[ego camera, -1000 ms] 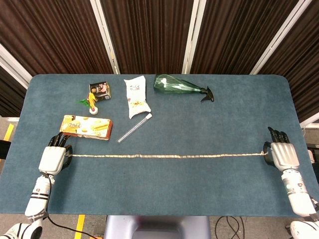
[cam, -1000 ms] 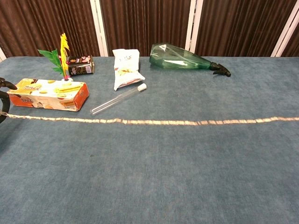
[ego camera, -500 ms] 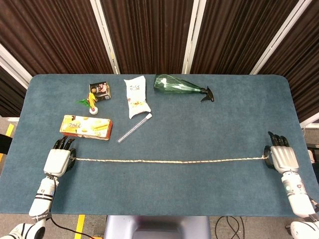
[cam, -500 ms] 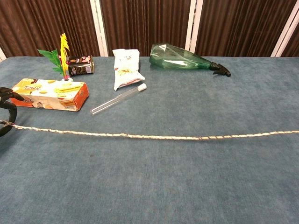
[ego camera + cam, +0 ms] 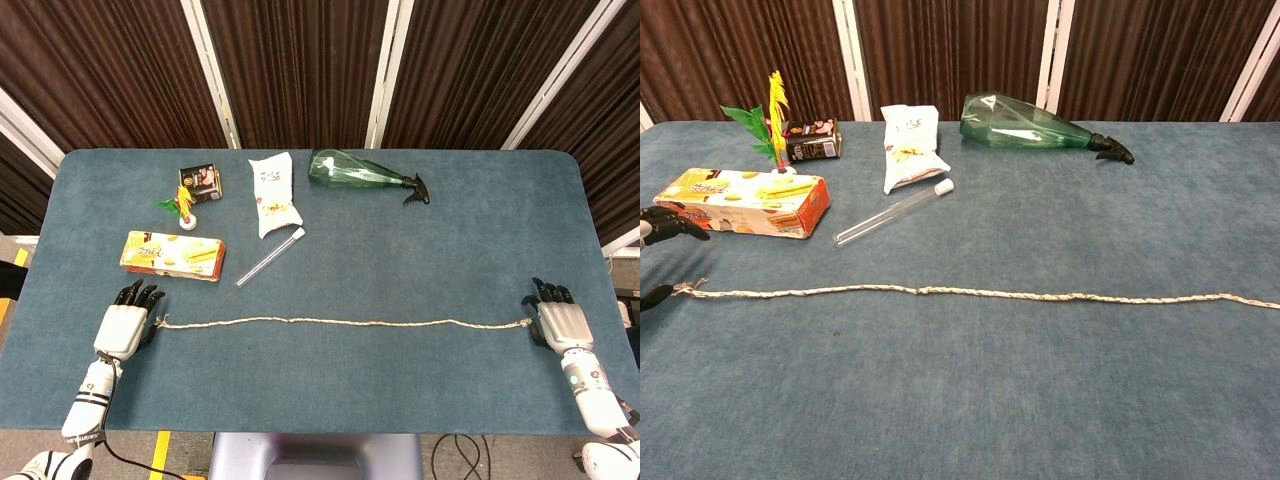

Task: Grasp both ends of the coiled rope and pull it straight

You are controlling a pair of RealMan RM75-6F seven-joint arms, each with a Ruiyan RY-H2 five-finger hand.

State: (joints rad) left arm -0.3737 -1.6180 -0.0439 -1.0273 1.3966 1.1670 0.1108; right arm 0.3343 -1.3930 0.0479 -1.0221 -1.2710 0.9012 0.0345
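We see a blue felt-covered table (image 5: pixel 330 390) from above and from chest height, with a pale braided rope (image 5: pixel 340 322) lying nearly straight across its near half, running left to right with only a faint wave. A second ago the rope was drawn taut between the two hands and sat a little farther from us; now it has gone slack and rests on the cloth nearer the front edge. Our left hand (image 5: pixel 124 322) has let go: its dark fingers are spread apart, and the frayed rope end lies just beside them, apart from them in the chest view (image 5: pixel 660 262). Our right hand (image 5: pixel 560 318) sits at the other end with fingers extended; the rope tip reaches its edge, but we cannot tell whether any finger pinches it. We judge the straightening essentially done, with the release under way. Farther back lie a long flat orange snack box (image 5: pixel 171 254), a clear slim plastic tube (image 5: pixel 270 257) with a white cap, a crinkled white snack pouch (image 5: pixel 272 194), a green translucent spray bottle (image 5: pixel 365 175) on its side, a small dark carton (image 5: pixel 200 182), and a feathered shuttlecock toy (image 5: pixel 772 122) standing upright.
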